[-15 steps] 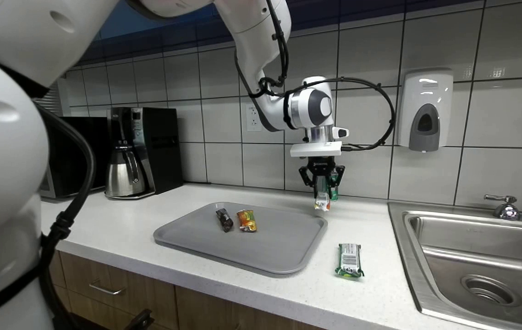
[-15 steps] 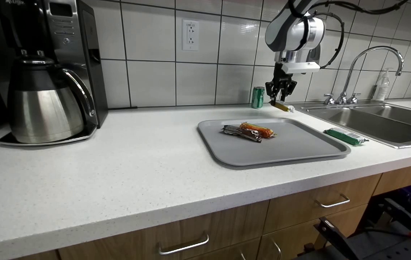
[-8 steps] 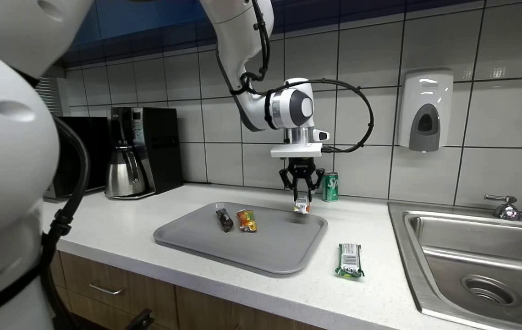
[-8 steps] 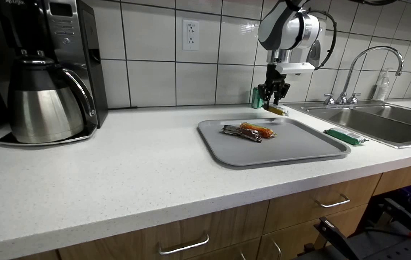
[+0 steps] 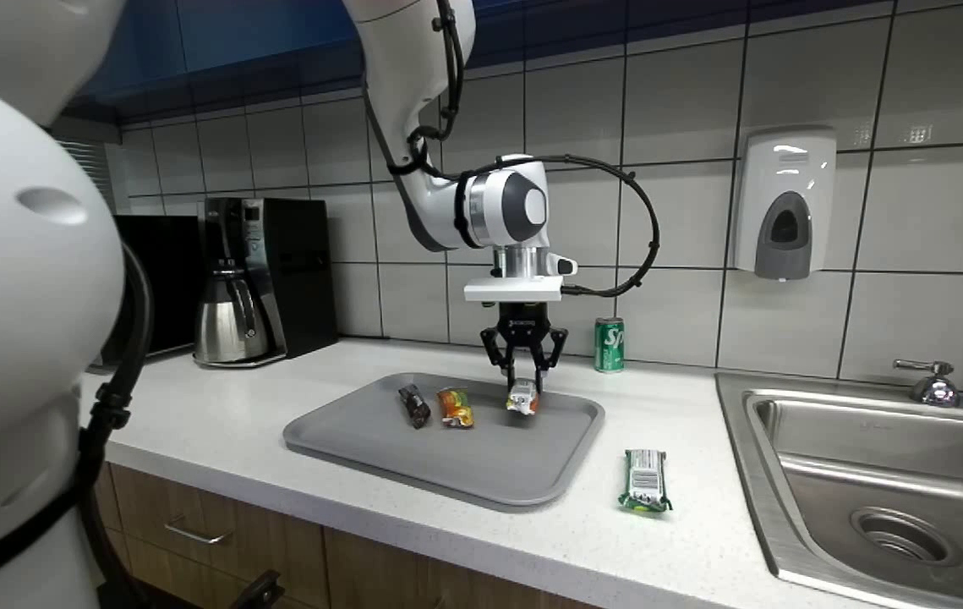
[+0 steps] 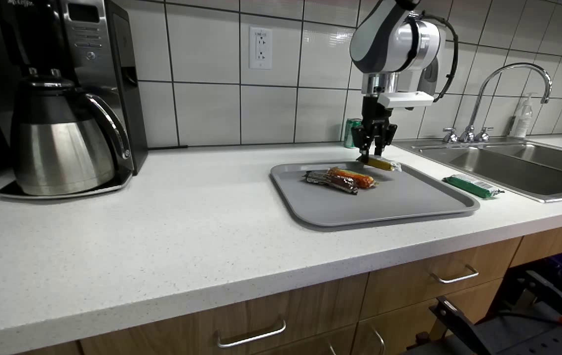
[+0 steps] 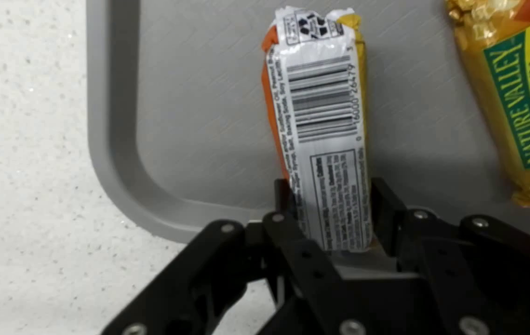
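While claw (image 7: 332, 200) grasps wrapped bar (image 7: 323, 102) over tray (image 5: 464, 465), near edge facing wall (image 5: 684, 101) | dark bar (image 5: 415, 406), orange bar (image 5: 456, 408) lie on tray | green bar (image 5: 645, 480): bench (image 5: 684, 414), near sink (image 5: 760, 474)

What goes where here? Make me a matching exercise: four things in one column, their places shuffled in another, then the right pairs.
Things
1. Green can
2. Dark-wrapped bar
3. Green-and-white packet
4. White-and-orange bar

Places
A. Held between the black fingers
B. Lying on the gray tray
C. Standing near the tiled wall
D. Lying on the counter, between tray and sink

Pairs: 1-C; 2-B; 3-D; 4-A
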`<state>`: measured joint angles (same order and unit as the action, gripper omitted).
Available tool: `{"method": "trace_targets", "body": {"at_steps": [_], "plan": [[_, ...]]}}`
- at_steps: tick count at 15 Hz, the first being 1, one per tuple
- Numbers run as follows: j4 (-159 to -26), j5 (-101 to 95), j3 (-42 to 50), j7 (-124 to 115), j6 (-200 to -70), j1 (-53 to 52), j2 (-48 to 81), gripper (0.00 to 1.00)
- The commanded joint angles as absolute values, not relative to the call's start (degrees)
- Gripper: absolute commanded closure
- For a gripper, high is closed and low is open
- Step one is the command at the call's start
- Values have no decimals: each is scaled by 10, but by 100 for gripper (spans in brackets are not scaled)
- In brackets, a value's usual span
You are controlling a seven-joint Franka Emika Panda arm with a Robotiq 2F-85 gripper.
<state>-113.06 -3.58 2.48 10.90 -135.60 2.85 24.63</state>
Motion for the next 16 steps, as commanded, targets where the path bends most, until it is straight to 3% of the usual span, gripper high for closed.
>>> {"method": "trace_targets", "body": {"at_steps": [1, 8, 9, 11, 14, 16], "plan": [[-1191, -56, 18, 106, -1363, 20, 197, 81], [-1221, -73, 15, 110, -1359, 11, 179, 81], [-1223, -79, 16, 110, -1357, 10, 179, 31], [-1225, -85, 15, 110, -1357, 9, 178, 23], [-1217, -101, 18, 109, -1354, 7, 178, 2], [-1209, -110, 17, 119, -1351, 9, 176, 0]]}}
